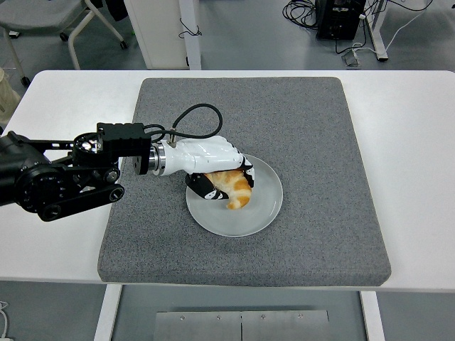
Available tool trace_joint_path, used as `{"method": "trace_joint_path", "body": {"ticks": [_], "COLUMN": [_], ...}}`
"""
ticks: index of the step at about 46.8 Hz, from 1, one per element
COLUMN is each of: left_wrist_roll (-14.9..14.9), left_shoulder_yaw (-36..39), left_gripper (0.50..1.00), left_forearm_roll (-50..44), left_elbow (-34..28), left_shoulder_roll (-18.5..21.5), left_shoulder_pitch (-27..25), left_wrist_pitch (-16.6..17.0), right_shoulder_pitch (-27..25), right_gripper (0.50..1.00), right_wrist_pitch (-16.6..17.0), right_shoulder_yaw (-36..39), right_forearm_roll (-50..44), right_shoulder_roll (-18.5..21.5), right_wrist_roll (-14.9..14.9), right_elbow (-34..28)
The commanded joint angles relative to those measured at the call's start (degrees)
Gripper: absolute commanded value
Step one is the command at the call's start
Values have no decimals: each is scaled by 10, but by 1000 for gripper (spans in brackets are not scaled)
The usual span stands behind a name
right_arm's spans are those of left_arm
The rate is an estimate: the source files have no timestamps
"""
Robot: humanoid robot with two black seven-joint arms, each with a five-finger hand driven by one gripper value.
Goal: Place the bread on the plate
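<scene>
Golden-brown bread [236,189] tilted over pale round plate [263,212], lower tip near plate centre.

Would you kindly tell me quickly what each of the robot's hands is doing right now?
Left hand: closed on the golden-brown croissant-like bread, low over the round pale grey plate.
Right hand: not in view.
</scene>
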Motion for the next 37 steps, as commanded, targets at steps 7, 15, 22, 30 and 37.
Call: {"method": "trace_joint_path", "body": {"ticks": [7,15,22,30,37], "left_wrist_roll": [-3,-3,-3,-3,-7], "left_shoulder_yaw": [-1,-2,-2,-2,-2], "left_gripper": [500,500,500,500,500], "left_forearm_roll": [-2,-2,-6,-6,-6], "left_elbow": [13,19,26,36,50], "left_shoulder_roll": [-3,-13,-28,-30,-34], "left_shoulder_pitch": [8,13,17,24,36], "left_wrist_pitch": [19,29,42,42,43], "right_shoulder_pitch": [0,0,0,0,0], "right_gripper": [1000,1000,1000,1000,1000], "right_wrist_pitch": [0,0,0,0,0], "right_shoulder_yaw": [0,0,0,0,0], "right_forearm_roll": [0,0,0,0,0], "right_shoulder_roll": [0,0,0,0,0], "right_wrist_roll": [0,0,0,0,0], "right_elbow": [0,0,0,0,0]}}
